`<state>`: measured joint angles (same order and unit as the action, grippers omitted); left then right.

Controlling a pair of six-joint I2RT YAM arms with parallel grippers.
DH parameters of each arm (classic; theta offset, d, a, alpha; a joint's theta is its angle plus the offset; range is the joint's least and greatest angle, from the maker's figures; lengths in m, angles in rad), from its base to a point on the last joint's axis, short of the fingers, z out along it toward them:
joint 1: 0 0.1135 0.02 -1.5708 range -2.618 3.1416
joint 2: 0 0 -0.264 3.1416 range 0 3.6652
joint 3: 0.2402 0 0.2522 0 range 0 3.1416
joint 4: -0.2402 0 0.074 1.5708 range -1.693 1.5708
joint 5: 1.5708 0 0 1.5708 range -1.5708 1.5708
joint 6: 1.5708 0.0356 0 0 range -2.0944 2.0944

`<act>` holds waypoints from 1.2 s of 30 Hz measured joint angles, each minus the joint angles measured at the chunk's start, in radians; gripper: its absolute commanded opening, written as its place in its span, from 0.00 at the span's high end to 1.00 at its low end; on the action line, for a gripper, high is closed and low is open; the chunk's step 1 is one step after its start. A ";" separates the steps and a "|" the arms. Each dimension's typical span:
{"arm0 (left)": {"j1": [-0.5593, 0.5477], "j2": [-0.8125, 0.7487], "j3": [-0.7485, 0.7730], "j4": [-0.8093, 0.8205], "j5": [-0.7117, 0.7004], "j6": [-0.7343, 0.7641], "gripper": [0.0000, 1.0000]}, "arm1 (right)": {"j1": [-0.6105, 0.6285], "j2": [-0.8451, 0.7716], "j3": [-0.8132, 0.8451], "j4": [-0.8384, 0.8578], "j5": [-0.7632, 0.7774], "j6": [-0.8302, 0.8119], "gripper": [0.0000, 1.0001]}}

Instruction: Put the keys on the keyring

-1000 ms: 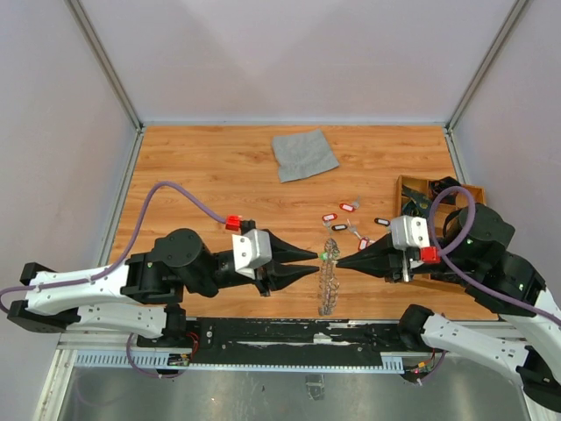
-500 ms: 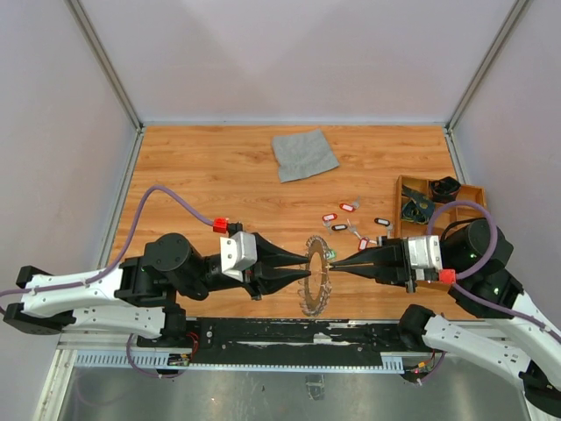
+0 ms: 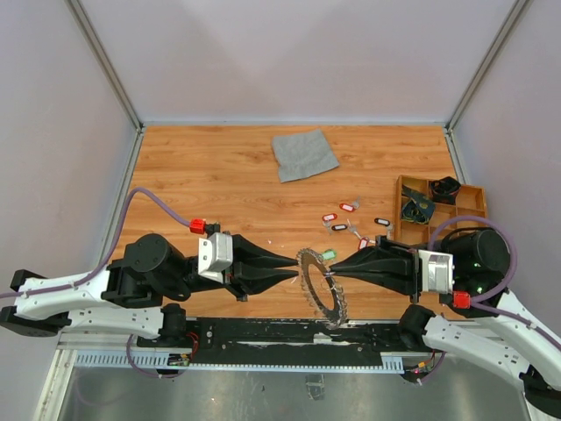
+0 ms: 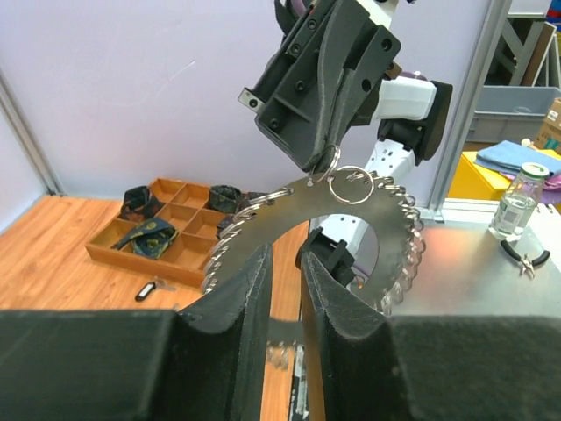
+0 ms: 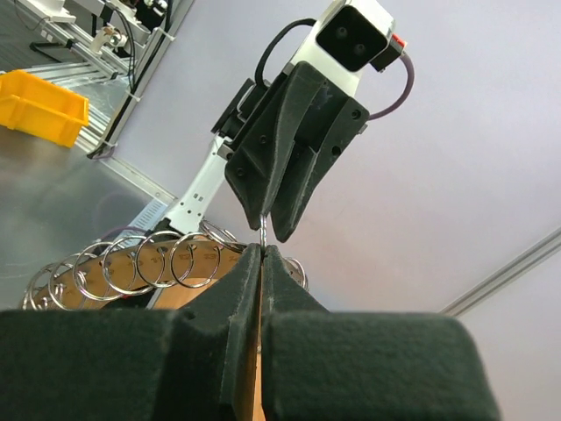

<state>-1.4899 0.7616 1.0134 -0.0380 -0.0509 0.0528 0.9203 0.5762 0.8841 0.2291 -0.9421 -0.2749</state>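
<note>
Now the keyring (image 3: 331,307) has risen off the desk (image 3: 219,175), right gripper (image 3: 334,274) clenched on its rim. The left gripper (image 3: 295,267) straddles it, its hold unclear, and the keys (image 3: 348,208) are still unthreaded.

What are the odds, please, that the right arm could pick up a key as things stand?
Probably not yet. The keys lie far below it, unobstructed, but its jaws are shut on the keyring, which it would have to release first.
</note>
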 measured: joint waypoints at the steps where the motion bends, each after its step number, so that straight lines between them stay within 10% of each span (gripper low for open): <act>1: 0.000 0.000 0.000 0.001 0.002 0.002 0.76 | 0.000 0.004 -0.001 0.011 -0.002 -0.006 1.00; 36: 0.000 0.028 0.018 0.036 0.003 0.017 0.79 | 0.023 0.024 0.006 0.024 0.066 -0.014 0.99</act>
<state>-1.4899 0.7898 1.0313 -0.0017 -0.0479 0.0700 0.9432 0.6003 0.8906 0.2535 -0.8764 -0.2886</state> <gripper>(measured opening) 0.207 0.011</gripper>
